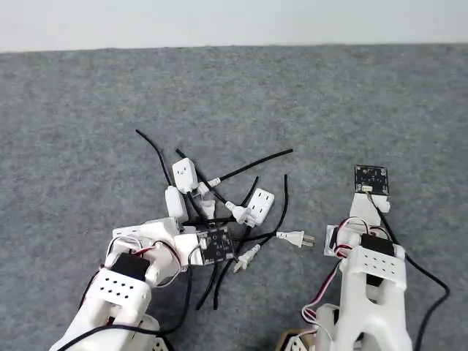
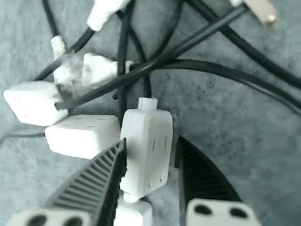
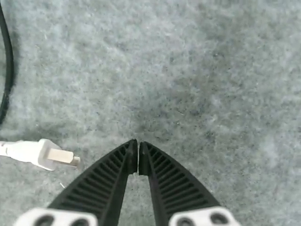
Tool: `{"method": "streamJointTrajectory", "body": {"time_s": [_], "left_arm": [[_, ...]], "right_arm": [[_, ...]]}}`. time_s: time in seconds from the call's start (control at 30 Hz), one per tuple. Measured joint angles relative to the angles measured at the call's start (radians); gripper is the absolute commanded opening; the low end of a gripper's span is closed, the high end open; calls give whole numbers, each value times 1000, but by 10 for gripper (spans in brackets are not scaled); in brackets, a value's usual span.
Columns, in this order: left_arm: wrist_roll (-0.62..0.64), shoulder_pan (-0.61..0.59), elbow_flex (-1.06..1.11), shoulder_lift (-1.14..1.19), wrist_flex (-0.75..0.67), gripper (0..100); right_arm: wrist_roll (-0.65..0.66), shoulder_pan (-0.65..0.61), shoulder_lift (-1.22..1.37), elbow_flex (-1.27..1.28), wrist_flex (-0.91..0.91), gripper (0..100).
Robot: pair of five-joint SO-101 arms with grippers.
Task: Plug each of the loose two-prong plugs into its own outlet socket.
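Note:
In the left wrist view my left gripper (image 2: 150,141) stands open astride a white outlet socket (image 2: 148,150), one finger (image 2: 106,172) against its side and the other a little apart. Two more white sockets (image 2: 82,134) (image 2: 30,101) lie beside it among black cords. My right gripper (image 3: 137,143) is shut on nothing, low over the carpet, with a loose white two-prong plug (image 3: 47,154) just beside its tip. From above, that plug (image 1: 296,238) lies between the two arms, and another loose plug (image 1: 247,257) lies by the left arm's wrist.
A tangle of black cords (image 1: 219,190) with further sockets (image 1: 184,174) (image 1: 261,205) spreads across the middle of the grey carpet (image 1: 88,110). The right arm (image 1: 373,270) stands at the front right, the left arm (image 1: 124,281) at the front left.

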Motion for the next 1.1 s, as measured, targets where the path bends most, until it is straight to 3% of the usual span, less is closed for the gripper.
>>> {"method": "streamJointTrajectory", "body": {"time_s": [0.3,0.47,0.63,0.8,0.93,1.1], "left_arm": [[37,-15,2,11,-31,103],[-3,-28,2,11,-31,99],[-11,-28,2,3,-31,10],[-6,-58,17,14,-147,73],[132,-129,34,14,-288,202],[207,-172,55,9,-322,202]], "right_arm": [[18,0,0,0,0,13],[18,0,0,0,0,13],[18,0,0,0,0,13],[18,0,0,0,0,13],[18,0,0,0,0,13],[18,0,0,0,0,13]]}}
